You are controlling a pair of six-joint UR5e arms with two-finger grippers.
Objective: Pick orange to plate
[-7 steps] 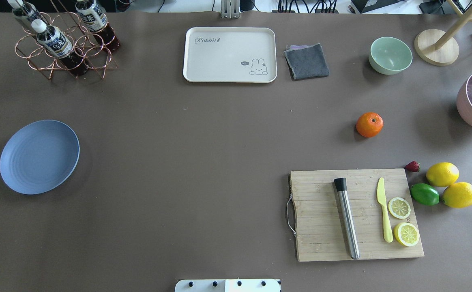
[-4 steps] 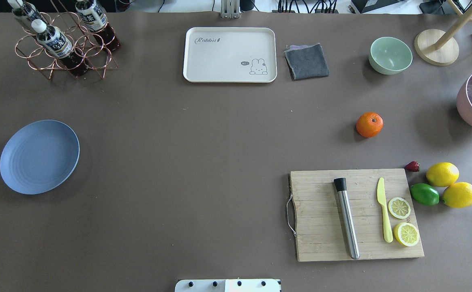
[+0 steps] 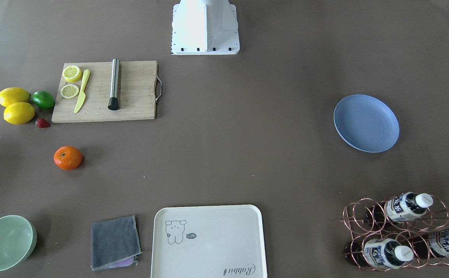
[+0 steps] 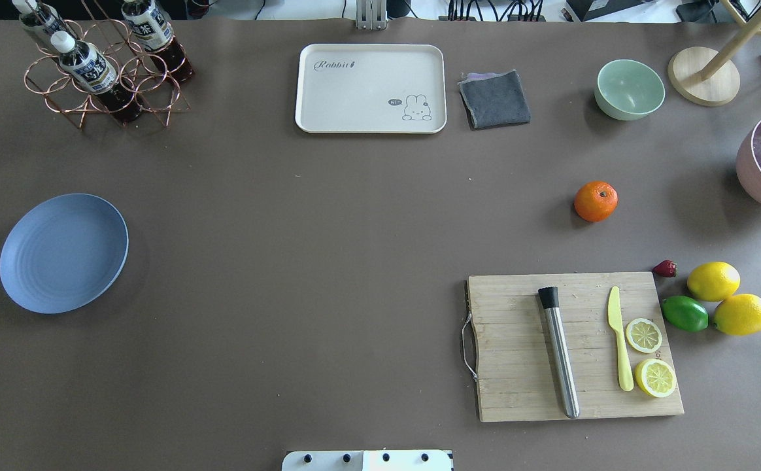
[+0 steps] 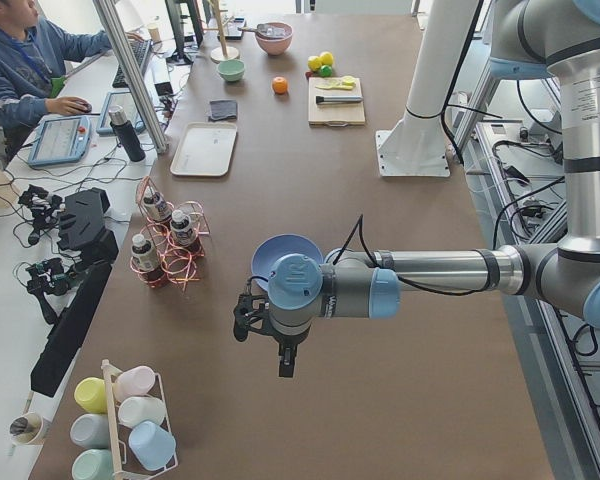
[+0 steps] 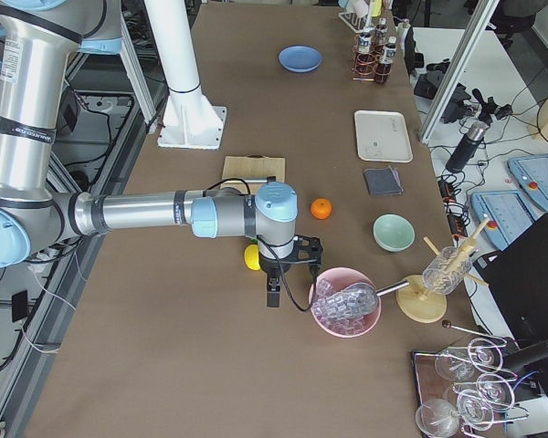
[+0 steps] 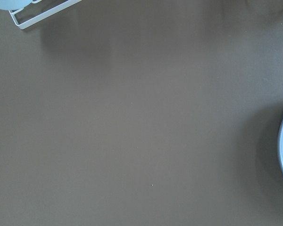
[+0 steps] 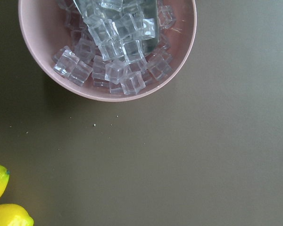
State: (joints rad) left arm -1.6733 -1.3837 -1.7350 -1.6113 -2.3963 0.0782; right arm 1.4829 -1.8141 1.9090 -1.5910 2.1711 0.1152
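**Brown tabletop, orange and plate at opposite ends**

Brown covering runs unbroken across the table (image 4: 328,261). Nearest the robot, on its right, a wooden cutting board (image 4: 511,353) lies square to the near edge, its wire handle facing the middle. On it are a steel muddler (image 4: 560,356), a yellow knife (image 4: 619,347) and two lemon slices (image 4: 644,335). Just off the board's right edge are two lemons (image 4: 713,280) and a lime (image 4: 684,313) bunched together, with a strawberry (image 4: 665,268) at the board's far corner.

The orange (image 4: 595,201) sits alone on bare table beyond the board, well apart from everything around it. The plate (image 4: 63,252) lies far off on the robot's left, near that end of the table. A broad stretch of open brown surface lies between the two.

The left gripper (image 5: 285,365) hangs over the table just beside the plate. The right gripper (image 6: 272,292) hangs between the lemons and a pink bowl (image 4: 756,176) of ice cubes. Both show only from the side, so I cannot tell how their jaws stand.

Along the far edge are a copper wire rack (image 4: 102,85) of bottles, a cream tray (image 4: 371,65), a folded grey cloth (image 4: 495,98) and a mint bowl (image 4: 629,88). The tray reads "Rabbit" in script beside a cartoon rabbit. The bottle labels are too small to read.
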